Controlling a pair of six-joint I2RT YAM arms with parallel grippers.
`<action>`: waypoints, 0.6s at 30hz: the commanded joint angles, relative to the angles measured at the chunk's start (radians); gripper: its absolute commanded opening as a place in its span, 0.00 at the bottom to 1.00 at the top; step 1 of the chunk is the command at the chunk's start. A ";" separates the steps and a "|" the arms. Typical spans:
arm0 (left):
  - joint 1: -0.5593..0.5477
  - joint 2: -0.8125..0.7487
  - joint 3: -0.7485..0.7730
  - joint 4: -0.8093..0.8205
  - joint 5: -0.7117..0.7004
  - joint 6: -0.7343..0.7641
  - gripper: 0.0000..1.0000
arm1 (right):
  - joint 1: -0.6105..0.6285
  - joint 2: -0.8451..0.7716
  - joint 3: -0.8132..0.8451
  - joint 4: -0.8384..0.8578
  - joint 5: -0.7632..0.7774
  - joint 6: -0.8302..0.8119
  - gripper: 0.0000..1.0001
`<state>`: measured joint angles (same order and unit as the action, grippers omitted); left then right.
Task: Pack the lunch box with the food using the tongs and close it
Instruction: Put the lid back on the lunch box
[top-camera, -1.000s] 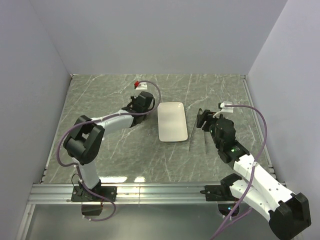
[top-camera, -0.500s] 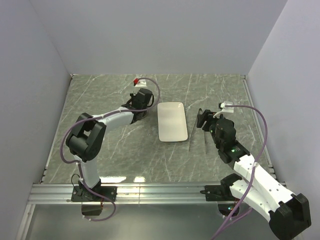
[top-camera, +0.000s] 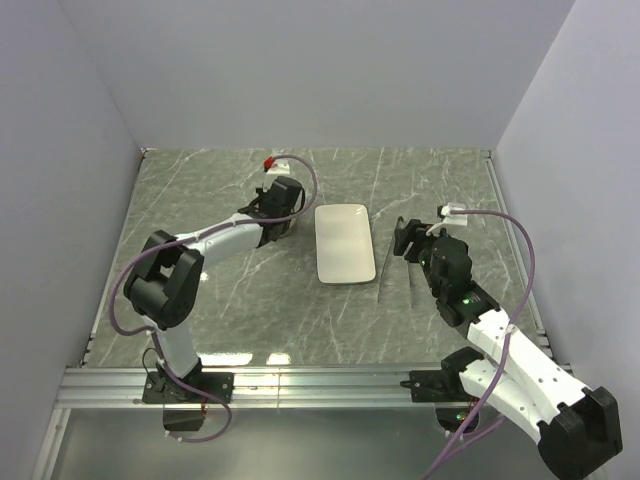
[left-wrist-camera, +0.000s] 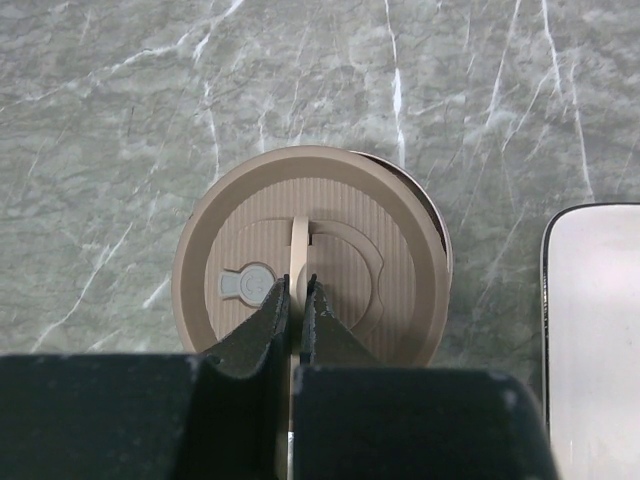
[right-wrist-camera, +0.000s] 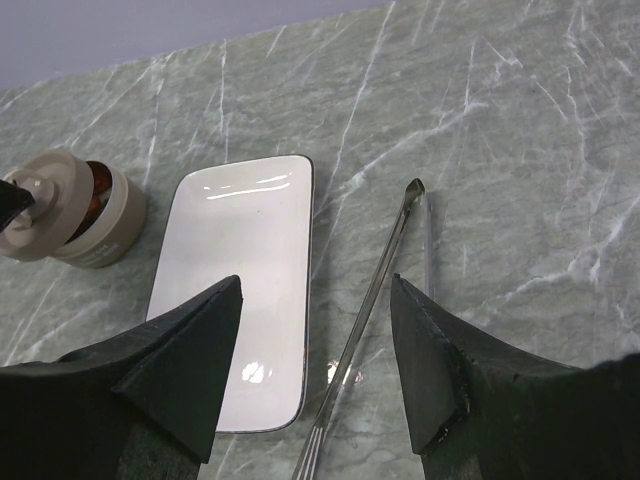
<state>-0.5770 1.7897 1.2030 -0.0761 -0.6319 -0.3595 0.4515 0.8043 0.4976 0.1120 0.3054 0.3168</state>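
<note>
My left gripper (left-wrist-camera: 297, 283) is shut on the thin upright handle (left-wrist-camera: 299, 240) of the round brown lid (left-wrist-camera: 385, 250). The lid sits slightly off-centre over the lunch box, whose rim shows as a dark crescent (left-wrist-camera: 430, 205) at the lid's right edge. In the right wrist view the tin (right-wrist-camera: 100, 225) stands left of the plate, with red food (right-wrist-camera: 97, 188) showing under the lid (right-wrist-camera: 40, 210). The tongs (right-wrist-camera: 375, 290) lie flat on the table right of the plate. My right gripper (right-wrist-camera: 316, 282) hangs open above them, holding nothing.
A white rectangular plate (top-camera: 345, 243) lies bare between the two grippers, the tongs (top-camera: 388, 268) along its right side. Grey walls close in the marble table on the left, back and right. A metal rail (top-camera: 300, 385) runs along the near edge.
My left gripper has shifted a little toward the back wall with the lid in it. The right arm and the tongs have not moved.
</note>
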 joint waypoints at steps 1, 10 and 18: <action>0.006 0.006 0.073 -0.030 0.000 0.024 0.00 | -0.004 -0.013 -0.007 0.031 0.011 0.001 0.68; 0.034 0.102 0.136 -0.059 0.066 0.031 0.00 | -0.004 -0.010 -0.004 0.029 0.009 -0.001 0.68; 0.040 0.112 0.127 -0.071 0.095 0.028 0.00 | -0.004 -0.013 -0.007 0.031 0.012 0.001 0.68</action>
<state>-0.5423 1.8832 1.3079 -0.1314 -0.5697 -0.3378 0.4515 0.8043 0.4976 0.1120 0.3054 0.3168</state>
